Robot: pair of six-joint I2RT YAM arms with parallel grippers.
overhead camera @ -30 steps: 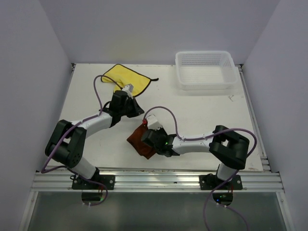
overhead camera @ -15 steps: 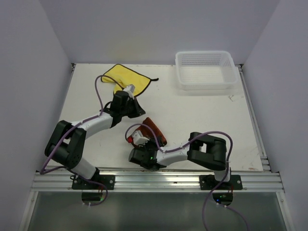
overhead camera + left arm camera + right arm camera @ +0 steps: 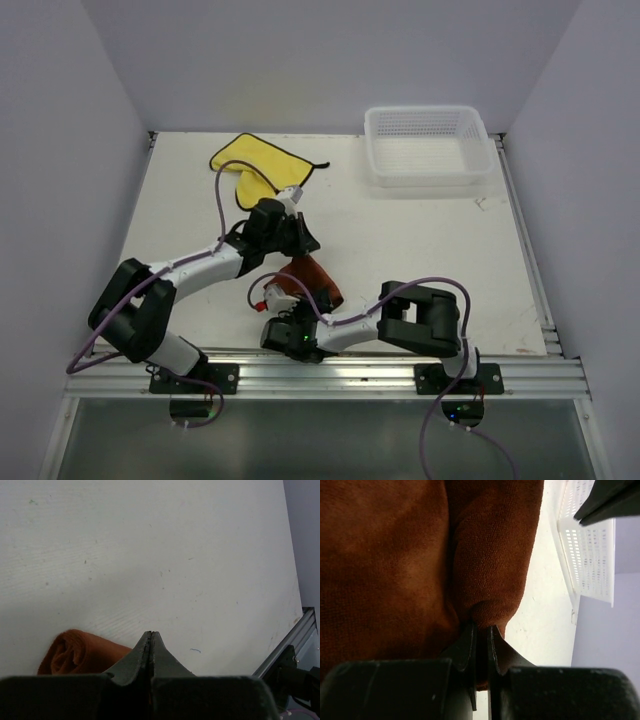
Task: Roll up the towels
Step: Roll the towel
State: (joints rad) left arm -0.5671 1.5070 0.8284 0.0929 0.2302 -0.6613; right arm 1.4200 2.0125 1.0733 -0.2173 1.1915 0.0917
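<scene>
Noted left gripper (image 3: 301,237) closed, empty, moved from yellow towel (image 3: 258,165) toward rust-brown towel (image 3: 318,278); right gripper (image 3: 481,630) clamped on it, drawn nearer.

rust-brown towel (image 3: 395,555) fills most of frame, thick fold running down centre. right gripper (image 3: 481,630) nearly closed, pinching the fold's lower end. strip of white table (image 3: 540,625) right of it; white mesh basket (image 3: 592,565) beyond, upper right.

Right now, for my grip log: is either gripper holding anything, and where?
The right gripper pinches the rust-brown cloth towel by a fold; the left gripper holds nothing.
</scene>
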